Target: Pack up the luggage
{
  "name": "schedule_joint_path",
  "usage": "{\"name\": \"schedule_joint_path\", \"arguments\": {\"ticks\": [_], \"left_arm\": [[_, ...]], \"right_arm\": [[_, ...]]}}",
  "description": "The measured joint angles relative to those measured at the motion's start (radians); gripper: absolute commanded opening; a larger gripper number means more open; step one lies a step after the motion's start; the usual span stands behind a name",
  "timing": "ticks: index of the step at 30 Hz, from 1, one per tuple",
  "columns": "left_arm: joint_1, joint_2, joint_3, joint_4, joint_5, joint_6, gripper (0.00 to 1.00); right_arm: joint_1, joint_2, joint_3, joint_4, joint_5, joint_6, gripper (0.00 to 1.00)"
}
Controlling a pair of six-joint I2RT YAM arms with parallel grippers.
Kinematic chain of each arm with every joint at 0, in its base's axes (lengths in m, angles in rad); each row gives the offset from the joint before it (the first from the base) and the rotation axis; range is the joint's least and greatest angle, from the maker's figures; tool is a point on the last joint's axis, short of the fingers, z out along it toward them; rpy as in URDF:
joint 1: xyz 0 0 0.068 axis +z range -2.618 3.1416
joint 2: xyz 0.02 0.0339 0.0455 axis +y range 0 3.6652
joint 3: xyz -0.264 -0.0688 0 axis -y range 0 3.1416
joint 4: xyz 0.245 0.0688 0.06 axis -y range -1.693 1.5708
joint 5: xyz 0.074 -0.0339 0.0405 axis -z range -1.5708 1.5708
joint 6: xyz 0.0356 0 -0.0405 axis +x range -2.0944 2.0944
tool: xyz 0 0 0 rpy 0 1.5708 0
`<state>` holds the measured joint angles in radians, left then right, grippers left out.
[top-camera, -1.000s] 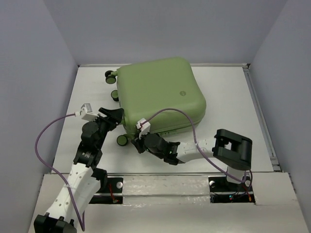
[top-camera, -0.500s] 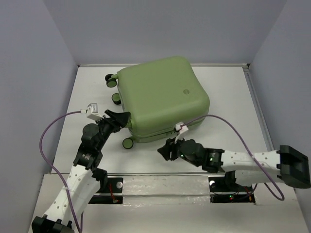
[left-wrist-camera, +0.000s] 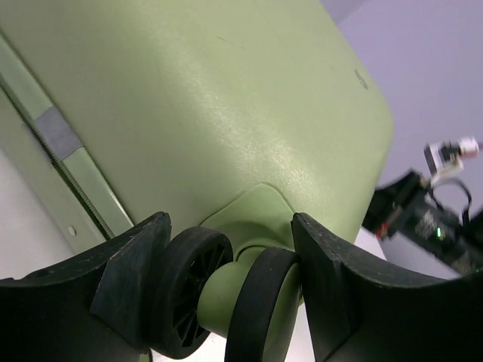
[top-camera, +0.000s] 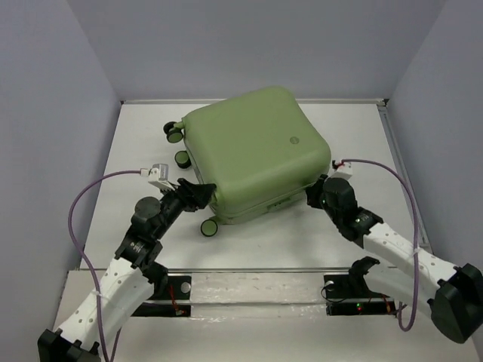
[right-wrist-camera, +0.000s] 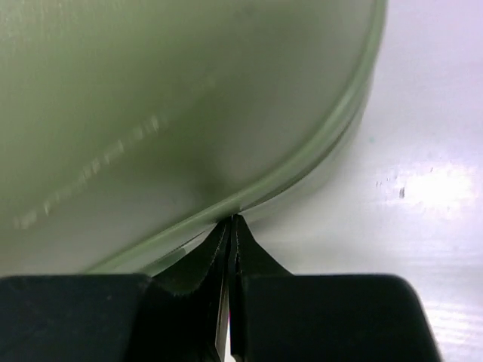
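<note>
The luggage (top-camera: pixel 256 154) is a closed pale green hard-shell suitcase lying flat, with its round logo (top-camera: pixel 295 139) facing up. My left gripper (top-camera: pixel 199 194) is at its near left corner. In the left wrist view it (left-wrist-camera: pixel 230 256) is mostly open around a black-and-green caster wheel (left-wrist-camera: pixel 226 298), with a finger against each side. My right gripper (top-camera: pixel 314 194) is shut, and its tips (right-wrist-camera: pixel 232 220) touch the seam at the luggage's (right-wrist-camera: pixel 151 98) right near corner. The shell also fills the left wrist view (left-wrist-camera: pixel 226 113).
Other caster wheels show at the near left (top-camera: pixel 210 226), the left side (top-camera: pixel 182 158) and the far left (top-camera: pixel 174 133). The white table (top-camera: pixel 355 136) is walled by grey panels. Purple cables loop from both wrists.
The luggage has turned and shifted right. My right arm swung from the luggage's near edge to its right corner. My left gripper moved right and stayed around the caster wheel.
</note>
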<state>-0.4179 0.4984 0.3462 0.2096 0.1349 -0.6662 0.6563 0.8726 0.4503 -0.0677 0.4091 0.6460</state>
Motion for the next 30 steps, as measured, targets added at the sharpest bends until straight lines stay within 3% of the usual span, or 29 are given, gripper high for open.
{"name": "schedule_joint_path", "arguments": {"ticks": [4,10,12,13,15,17,19,22,23,26,28,30], "left_arm": [[-0.128,0.031,0.004,0.021,-0.039,0.051,0.06],[-0.389,0.118,0.048,0.029,-0.126,0.117,0.06],[-0.465,0.167,0.07,0.028,-0.141,0.134,0.06],[-0.498,0.193,0.084,0.026,-0.146,0.139,0.06],[-0.55,0.247,0.115,0.017,-0.151,0.151,0.06],[-0.582,0.294,0.147,0.01,-0.146,0.158,0.06],[-0.592,0.325,0.17,0.006,-0.141,0.161,0.06],[-0.598,0.378,0.206,-0.001,-0.133,0.161,0.06],[-0.598,0.391,0.215,-0.005,-0.131,0.159,0.06],[-0.602,0.452,0.257,-0.009,-0.124,0.149,0.06],[-0.603,0.484,0.273,-0.002,-0.12,0.14,0.06],[-0.603,0.504,0.281,0.011,-0.117,0.131,0.06]], "right_arm": [[-0.131,0.146,0.097,0.039,-0.145,-0.116,0.07],[-0.2,0.363,0.252,0.079,-0.283,-0.223,0.07],[-0.228,0.426,0.312,0.087,-0.343,-0.244,0.15],[-0.237,0.452,0.343,0.09,-0.372,-0.255,0.28],[-0.243,0.47,0.378,0.092,-0.405,-0.268,0.4],[-0.244,0.437,0.37,0.092,-0.433,-0.273,0.48],[-0.24,0.361,0.333,0.106,-0.487,-0.273,0.49],[-0.226,0.182,0.225,0.138,-0.571,-0.26,0.43],[-0.216,0.117,0.167,0.165,-0.599,-0.252,0.35],[-0.165,-0.013,0.014,0.203,-0.68,-0.227,0.24],[-0.13,-0.041,-0.052,0.222,-0.709,-0.211,0.23],[-0.109,-0.06,-0.144,0.28,-0.745,-0.192,0.29]]}}
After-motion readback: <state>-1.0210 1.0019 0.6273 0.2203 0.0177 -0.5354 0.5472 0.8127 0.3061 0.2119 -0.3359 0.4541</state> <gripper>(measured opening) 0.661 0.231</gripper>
